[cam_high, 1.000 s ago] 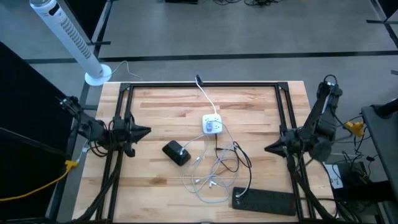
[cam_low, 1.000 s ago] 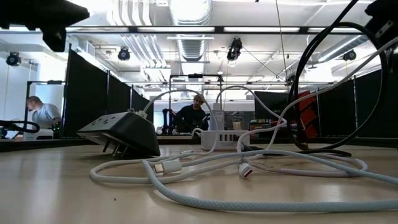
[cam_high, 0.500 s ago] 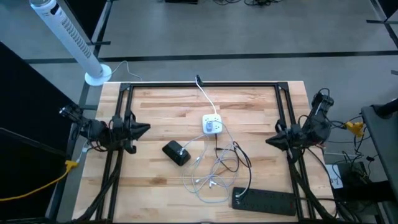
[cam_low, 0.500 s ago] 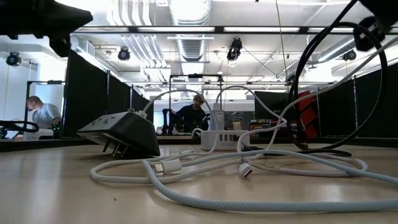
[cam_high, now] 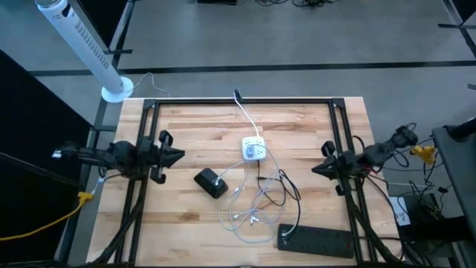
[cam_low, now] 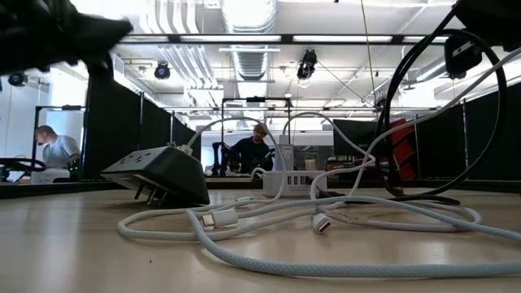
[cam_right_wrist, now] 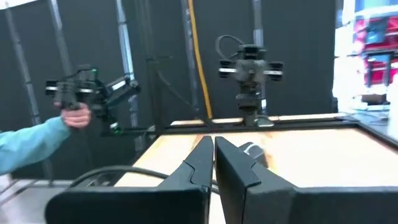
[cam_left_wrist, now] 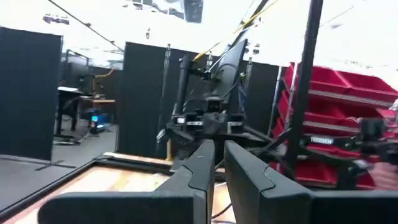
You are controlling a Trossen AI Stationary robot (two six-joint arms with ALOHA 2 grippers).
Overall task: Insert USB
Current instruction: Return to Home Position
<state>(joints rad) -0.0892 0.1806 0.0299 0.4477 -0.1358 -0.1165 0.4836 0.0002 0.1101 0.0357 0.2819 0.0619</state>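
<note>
A white USB charging block [cam_high: 253,149] rests flat at the table's middle, and its cord runs to the far edge. Loose white cables [cam_high: 253,202] lie tangled in front of it. Two of their plug ends, one [cam_low: 213,218] and another [cam_low: 321,222], rest on the wood. My left gripper [cam_high: 178,156] hovers shut over the table's left side, pointing level toward the middle. My right gripper [cam_high: 315,170] hovers shut over the right side, facing it. Neither has anything between its fingers [cam_left_wrist: 205,163] [cam_right_wrist: 200,155].
A black adapter [cam_high: 211,182] lies left of the cables. A black power strip [cam_high: 316,240] lies at the near right edge. A black frame rail [cam_high: 238,100] borders the table. A person's blue sleeve [cam_right_wrist: 31,149] shows beyond the table's side. Bare wood lies on the far half.
Both arms have swung round and sunk a little, so each gripper now points level across the table at the other. The right arm's upper part came down from the far side. Both grippers stayed shut. The cables and the block have not moved.
</note>
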